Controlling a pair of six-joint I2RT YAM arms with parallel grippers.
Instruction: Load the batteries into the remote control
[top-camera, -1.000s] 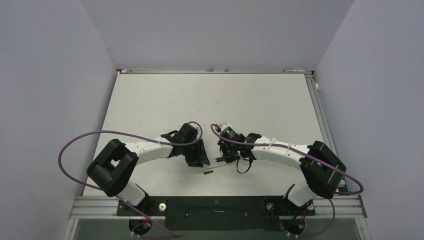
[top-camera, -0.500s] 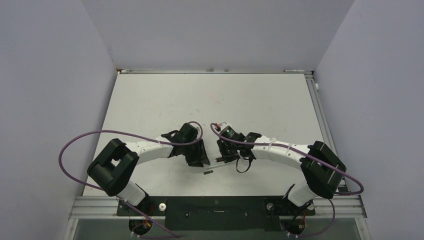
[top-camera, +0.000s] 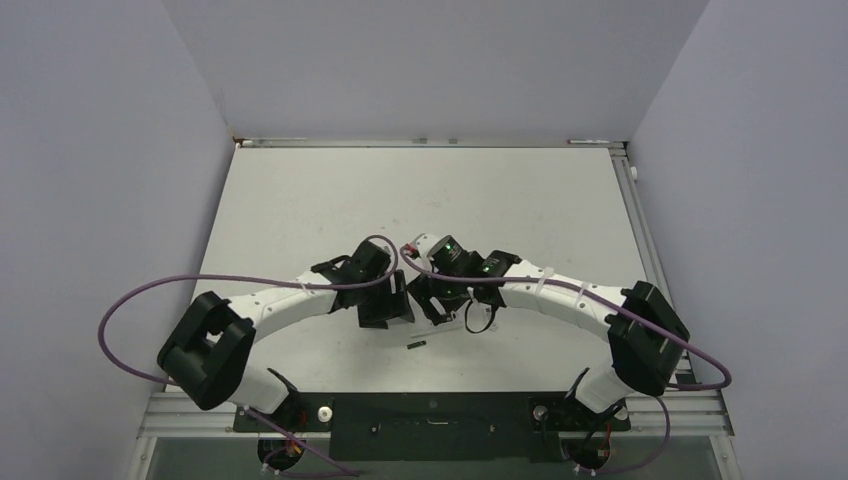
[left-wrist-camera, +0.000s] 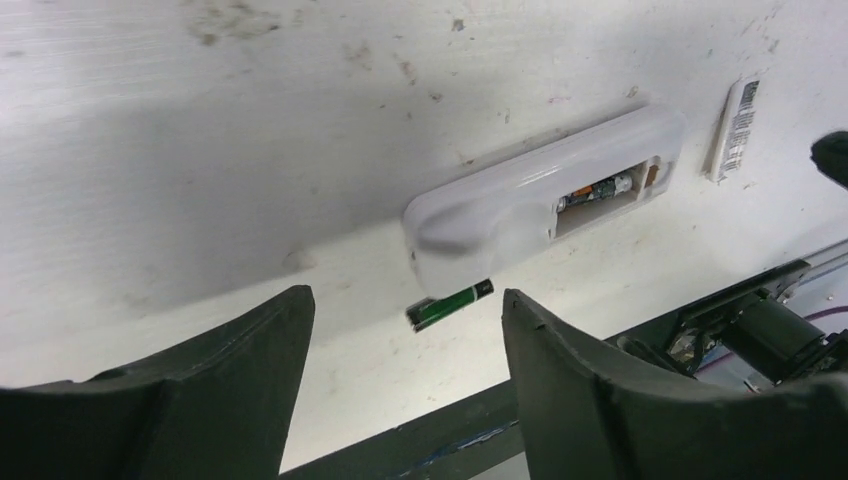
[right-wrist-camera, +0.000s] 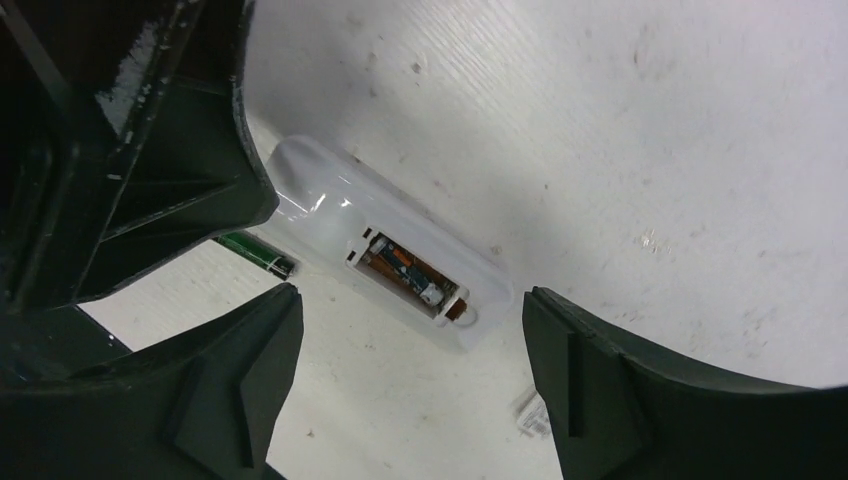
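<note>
Both my arms bend inward, wrists nearly meeting low over the table (top-camera: 300, 200). Left gripper (left-wrist-camera: 402, 310) and right gripper (right-wrist-camera: 412, 300) point down, jaws spread wide, holding nothing. Remote control (left-wrist-camera: 520, 190) lies flat under both, slot up. One battery (left-wrist-camera: 450, 303) lies just beside it.

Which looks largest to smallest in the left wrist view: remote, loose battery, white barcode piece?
1. remote control, clearly largest.
2/3. white barcode piece and battery: much alike in length. The piece looks a bit wider, but it lies farther from the camera, so I won't rank these two.
</note>
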